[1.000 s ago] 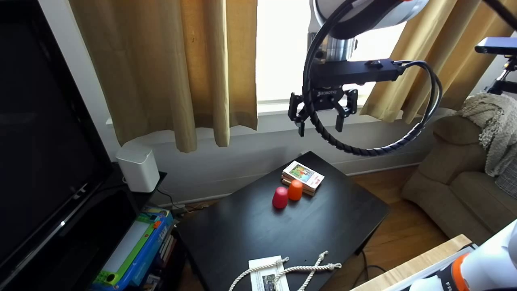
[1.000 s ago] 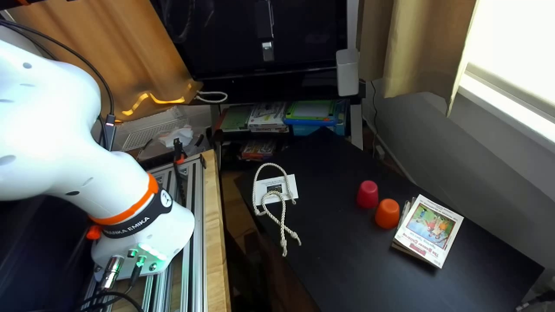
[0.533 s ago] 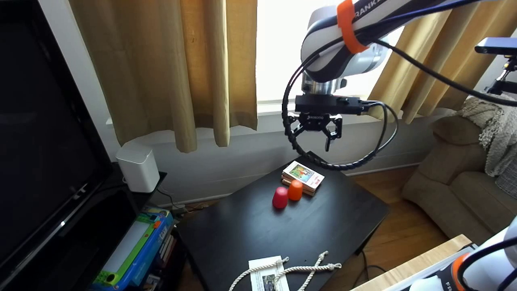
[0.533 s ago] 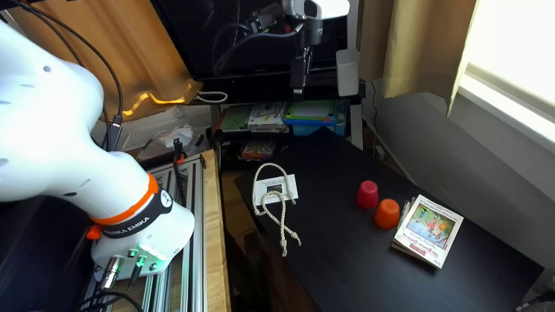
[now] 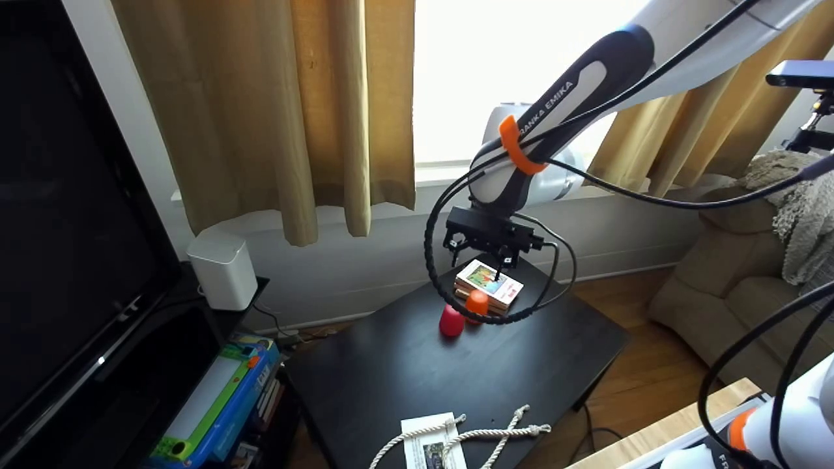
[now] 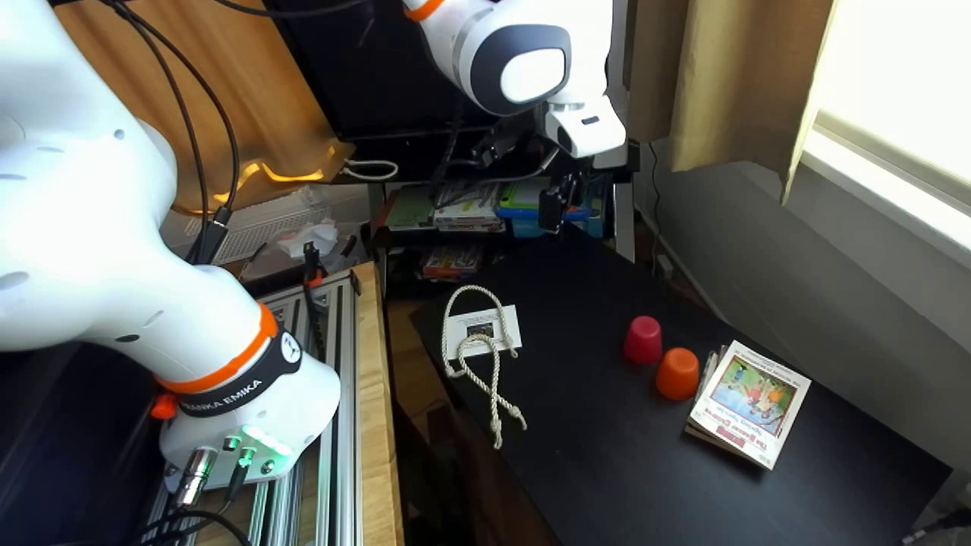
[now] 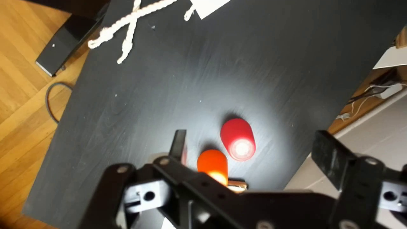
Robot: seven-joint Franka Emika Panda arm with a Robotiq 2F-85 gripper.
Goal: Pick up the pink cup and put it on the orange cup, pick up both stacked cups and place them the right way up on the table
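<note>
Wrist view: we found the gripper (image 7: 251, 140) spread wide, holding nothing, above the table (image 7: 165, 95). In an exterior view, the pink cup (image 5: 451, 320) stood inverted just left of the inverted orange cup (image 5: 477, 302). Nothing was done, we judged; stacking, lifting and righting remained. Against half a second earlier, the gripper had come lower and tilted; both cups were unmoved.

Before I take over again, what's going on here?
Nothing is being handled: the gripper hangs open above the table. The pink cup and orange cup both stand upside down, side by side, not yet stacked. The books lie right by the orange one, and some rope lies elsewhere on the table.
</note>
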